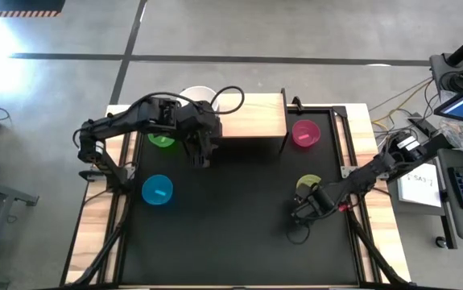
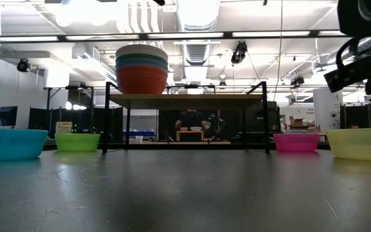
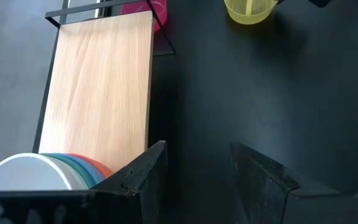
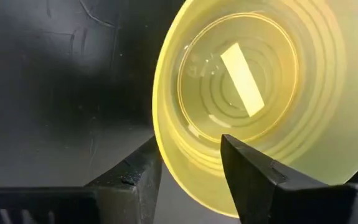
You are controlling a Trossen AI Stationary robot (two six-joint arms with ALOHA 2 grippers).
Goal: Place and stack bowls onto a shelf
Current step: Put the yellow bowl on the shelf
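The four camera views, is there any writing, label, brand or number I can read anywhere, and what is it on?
No text can be read in any view.
White sheet on the side desk, right of the table: print too small to read.
Yellow sign in the room behind the table: blurred, unreadable.
Bowls and shelf: no writing shows.

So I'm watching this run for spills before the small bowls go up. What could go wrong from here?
1. The right gripper straddles the rim of the round yellow plastic bowl with one finger inside and one outside. A thin rim pinch may let it tilt or slip when lifted.
2. The stack of large bowls sits at one end of the light-wood shelf. A bump could topple it.
3. The left gripper hangs open near that stack.
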